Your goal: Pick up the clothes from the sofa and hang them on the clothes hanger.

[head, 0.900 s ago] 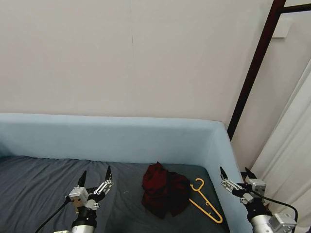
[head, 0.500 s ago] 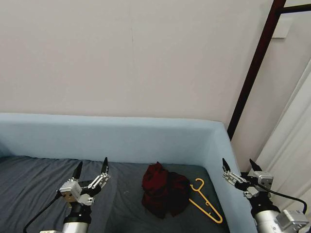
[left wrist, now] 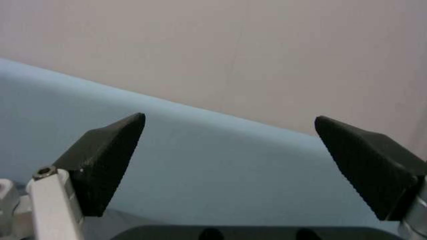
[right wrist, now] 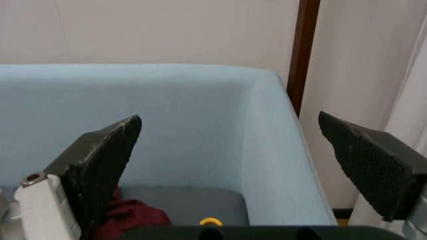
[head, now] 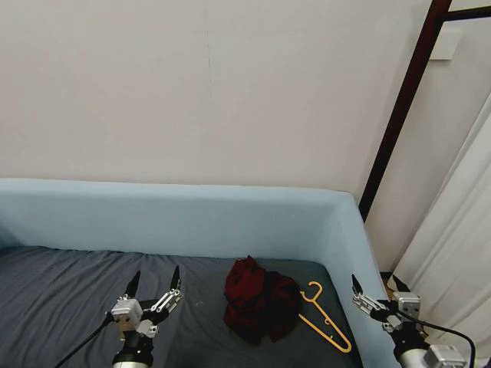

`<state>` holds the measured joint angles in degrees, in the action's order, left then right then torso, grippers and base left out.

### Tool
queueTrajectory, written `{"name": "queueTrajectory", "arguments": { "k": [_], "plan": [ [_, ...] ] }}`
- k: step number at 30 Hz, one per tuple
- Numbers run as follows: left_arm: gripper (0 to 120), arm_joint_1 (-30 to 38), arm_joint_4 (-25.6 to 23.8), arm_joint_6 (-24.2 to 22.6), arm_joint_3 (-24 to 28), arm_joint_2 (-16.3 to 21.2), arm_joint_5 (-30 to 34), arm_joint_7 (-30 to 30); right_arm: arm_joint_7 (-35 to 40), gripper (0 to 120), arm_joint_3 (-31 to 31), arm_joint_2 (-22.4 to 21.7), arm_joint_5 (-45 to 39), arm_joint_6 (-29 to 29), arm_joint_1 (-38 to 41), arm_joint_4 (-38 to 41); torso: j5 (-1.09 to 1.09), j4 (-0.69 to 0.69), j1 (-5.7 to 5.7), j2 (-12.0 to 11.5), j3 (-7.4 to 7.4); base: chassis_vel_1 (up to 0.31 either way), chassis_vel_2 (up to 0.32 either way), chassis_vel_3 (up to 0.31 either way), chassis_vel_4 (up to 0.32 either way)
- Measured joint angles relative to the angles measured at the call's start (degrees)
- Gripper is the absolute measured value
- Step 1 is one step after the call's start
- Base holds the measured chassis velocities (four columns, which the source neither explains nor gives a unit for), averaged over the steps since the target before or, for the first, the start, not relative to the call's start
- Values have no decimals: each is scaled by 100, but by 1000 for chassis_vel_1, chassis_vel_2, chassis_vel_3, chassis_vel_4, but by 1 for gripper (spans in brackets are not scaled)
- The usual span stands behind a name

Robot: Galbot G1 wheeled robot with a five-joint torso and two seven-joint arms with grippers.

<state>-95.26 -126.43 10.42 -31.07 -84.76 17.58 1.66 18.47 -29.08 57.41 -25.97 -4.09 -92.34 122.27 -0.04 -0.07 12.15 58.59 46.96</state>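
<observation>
A crumpled dark red garment (head: 258,300) lies on the grey seat of the sofa (head: 54,291), near its right end. Just to its right lies a yellow plastic hanger (head: 325,319) flat on the cushion. My left gripper (head: 156,281) is open above the seat, left of the garment, with nothing between its fingers. My right gripper (head: 377,287) is open over the sofa's right armrest (head: 354,261), right of the hanger. In the right wrist view the garment (right wrist: 130,216) and the hanger's hook (right wrist: 211,221) peek up at the bottom edge.
The sofa's pale blue backrest (head: 176,218) runs across behind the seat. A dark brown rack pole (head: 399,107) rises behind the right armrest, and a white curtain (head: 460,253) hangs at the far right. A plain wall fills the background.
Both grippers have sunk lower in the head view. The left one has shifted a little to the right, towards the garment. Garment and hanger have not moved.
</observation>
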Motion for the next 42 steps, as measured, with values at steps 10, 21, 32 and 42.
{"name": "queueTrajectory", "arguments": {
  "k": [10,21,32,42],
  "plan": [
    [100,13,58,107,-148,150,73,128,-288,100,-39,606,44,-160,-147,56,0,1,0,0,0,0,0,0,0],
    [100,-60,366,345,-583,388,76,154,255,100,433,-443,-2800,1011,752,124,0,0,0,0,0,0,0,0,0],
    [100,-135,518,413,-808,301,-37,293,1645,100,1417,-88,-5419,2325,2814,-946,0,2,1,0,0,0,0,0,0],
    [100,-181,423,347,-968,260,-155,376,2067,100,2359,758,-5155,2618,3652,-2304,-2,0,1,1,0,0,0,0,0]
  ]
}}
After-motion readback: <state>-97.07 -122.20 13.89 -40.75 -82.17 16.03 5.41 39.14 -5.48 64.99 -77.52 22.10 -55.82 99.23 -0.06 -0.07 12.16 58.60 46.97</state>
